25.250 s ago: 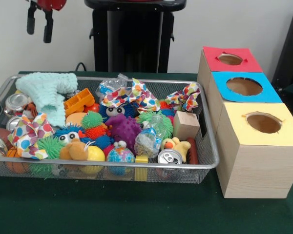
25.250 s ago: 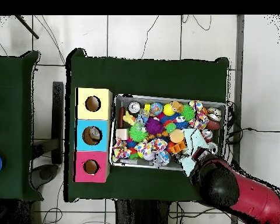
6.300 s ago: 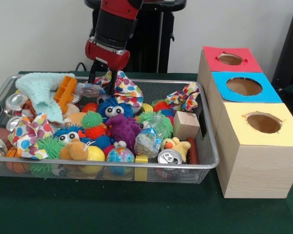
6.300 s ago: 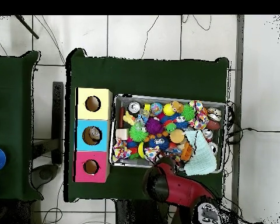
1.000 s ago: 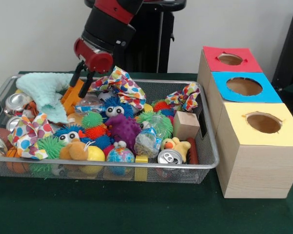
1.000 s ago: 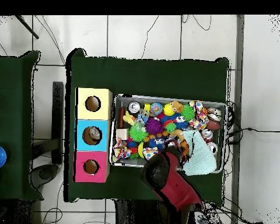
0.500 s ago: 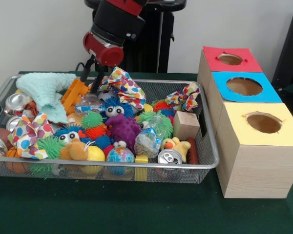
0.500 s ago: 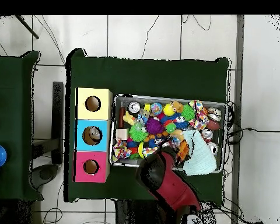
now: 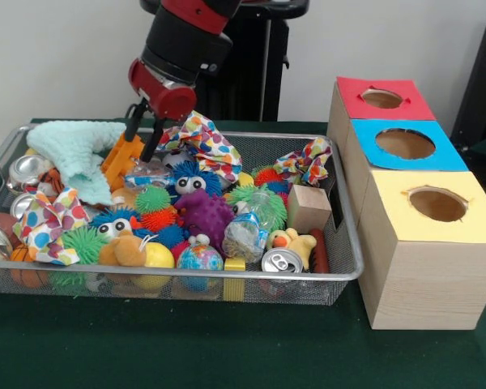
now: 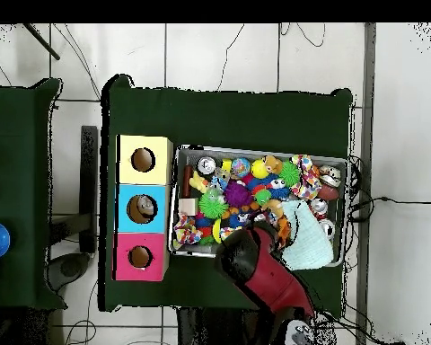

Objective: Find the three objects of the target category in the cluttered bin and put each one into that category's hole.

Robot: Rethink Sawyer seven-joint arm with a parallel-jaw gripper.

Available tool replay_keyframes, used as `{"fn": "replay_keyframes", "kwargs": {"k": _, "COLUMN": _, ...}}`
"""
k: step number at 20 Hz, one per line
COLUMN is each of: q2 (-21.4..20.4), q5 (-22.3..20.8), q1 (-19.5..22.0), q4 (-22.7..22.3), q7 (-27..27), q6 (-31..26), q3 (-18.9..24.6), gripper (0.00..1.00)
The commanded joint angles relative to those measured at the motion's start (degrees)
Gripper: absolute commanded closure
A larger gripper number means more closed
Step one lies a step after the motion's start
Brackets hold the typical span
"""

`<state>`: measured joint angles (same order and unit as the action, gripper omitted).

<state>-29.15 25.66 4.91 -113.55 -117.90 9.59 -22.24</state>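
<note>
The wire-mesh bin [image 9: 227, 276] is full of toys; it also shows in the overhead view [image 10: 255, 149]. One clear plastic-film bundle [image 9: 148, 173] lies at the bin's back left, next to an orange toy truck [image 9: 120, 156]. A second bundle [image 9: 245, 234] lies near the front middle. A third is hidden. My gripper [image 9: 144, 147] hangs open just above the back-left bundle, not touching it. In the overhead view the red arm [image 10: 258, 267] covers the gripper. The red-topped box's hole [image 9: 381, 98] is at the far right; it also shows in the overhead view [image 10: 140, 257].
A polka-dot cloth [image 9: 201, 144] lies right beside the gripper, and a mint fuzzy cloth [image 9: 77, 154] to its left. Blue-topped [image 9: 405, 143] and yellow-topped [image 9: 437, 204] boxes stand in front of the red one. Cans [image 9: 280, 261], spiky balls and a wooden block [image 9: 309, 208] fill the bin.
The gripper swung a little right and up half a second ago, then came back left and lower over the back-left plastic bundle. The things in the bin have hardly moved.
</note>
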Motion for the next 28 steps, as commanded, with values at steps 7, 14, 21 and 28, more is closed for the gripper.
{"fn": "replay_keyframes", "kwargs": {"k": 7, "q2": 5.5, "q5": 3.3, "q1": 2.1, "q4": 11.8, "q7": -8.1, "q6": -4.9, "q3": 4.0, "gripper": 0.00}}
{"fn": "replay_keyframes", "kwargs": {"k": 14, "q2": 5.5, "q5": 5.1, "q1": 0.2, "q4": 12.8, "q7": -8.6, "q6": -7.3, "q3": 2.7, "gripper": 0.00}}
{"fn": "replay_keyframes", "kwargs": {"k": 21, "q2": 4.8, "q5": 6.0, "q1": 0.2, "q4": 12.0, "q7": -9.4, "q6": -8.4, "q3": 3.7, "gripper": 0.00}}
{"fn": "replay_keyframes", "kwargs": {"k": 28, "q2": 5.4, "q5": 7.1, "q1": -0.2, "q4": 11.8, "q7": -10.1, "q6": -8.1, "q3": 4.0, "gripper": 0.00}}
